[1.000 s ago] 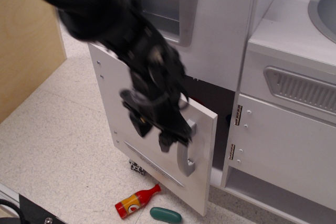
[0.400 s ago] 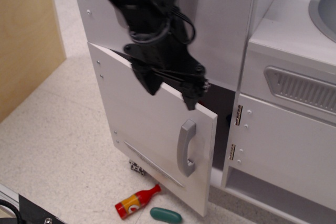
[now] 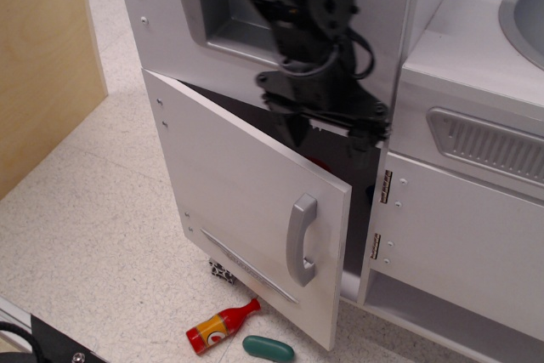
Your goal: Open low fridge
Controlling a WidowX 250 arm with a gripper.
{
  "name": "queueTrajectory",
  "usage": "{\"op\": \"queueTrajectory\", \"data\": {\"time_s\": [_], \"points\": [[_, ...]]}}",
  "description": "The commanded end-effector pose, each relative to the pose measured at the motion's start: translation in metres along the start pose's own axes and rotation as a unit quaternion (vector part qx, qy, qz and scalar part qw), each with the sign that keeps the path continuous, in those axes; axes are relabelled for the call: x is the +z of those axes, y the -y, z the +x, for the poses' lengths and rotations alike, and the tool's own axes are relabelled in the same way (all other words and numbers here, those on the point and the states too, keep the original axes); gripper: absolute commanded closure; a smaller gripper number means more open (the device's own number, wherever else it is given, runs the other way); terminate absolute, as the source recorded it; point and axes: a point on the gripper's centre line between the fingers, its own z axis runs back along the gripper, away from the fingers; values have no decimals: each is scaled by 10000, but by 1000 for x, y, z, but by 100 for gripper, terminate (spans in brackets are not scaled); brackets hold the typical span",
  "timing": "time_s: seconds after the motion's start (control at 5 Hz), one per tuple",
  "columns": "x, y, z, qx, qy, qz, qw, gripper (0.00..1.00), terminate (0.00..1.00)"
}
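- Pale wooden panel (image 3: pixel 38 57) fills the far left edge, standing on the speckled floor (image 3: pixel 93 244).
- Silver-grey and flat, the low fridge (image 3: pixel 242 210) door sits in the lower middle of the toy kitchen, below the silver panel with the recessed dispenser (image 3: pixel 229 14). It is swung out at an angle, hinged at its left, with its right edge well clear of the frame and a dark opening showing behind it.
- One curved grey handle (image 3: pixel 300 240) runs vertically near the door's free right edge; one thin vent strip (image 3: pixel 246 265) slants across near the bottom.
- On the floor in front of the door lie one red and yellow toy bottle (image 3: pixel 221 326), one dark green oval piece (image 3: pixel 268 348) just beside it, and one small grey studded block (image 3: pixel 223 271) tucked under the door's lower edge.
- The black gripper (image 3: pixel 327 129) hangs above the door's top right corner, in front of the dark opening, apart from the handle. Its fingers (image 3: pixel 293 129) point downward, spread apart, with nothing between them.
- To the right, one smaller white cabinet door (image 3: pixel 463 235) carries two brass hinges (image 3: pixel 380 218) on its left edge; above it sits one ribbed grey grille (image 3: pixel 489 144), and a grey sink (image 3: pixel 523 14) rim shows at the top right corner.
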Motion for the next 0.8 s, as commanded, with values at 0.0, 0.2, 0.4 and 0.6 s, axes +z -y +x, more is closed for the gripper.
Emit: {"op": "queueTrajectory", "data": {"time_s": [0.0,0.2,0.4,0.6], "points": [[-17,12,17,-179,248,83,9995,0,0],[-32,7,7,-253,195,237,9992,0,0],[-43,-1,-6,-294,-43,336,9990,0,0],[-39,-14,-24,-267,-424,339,9982,0,0]]}}
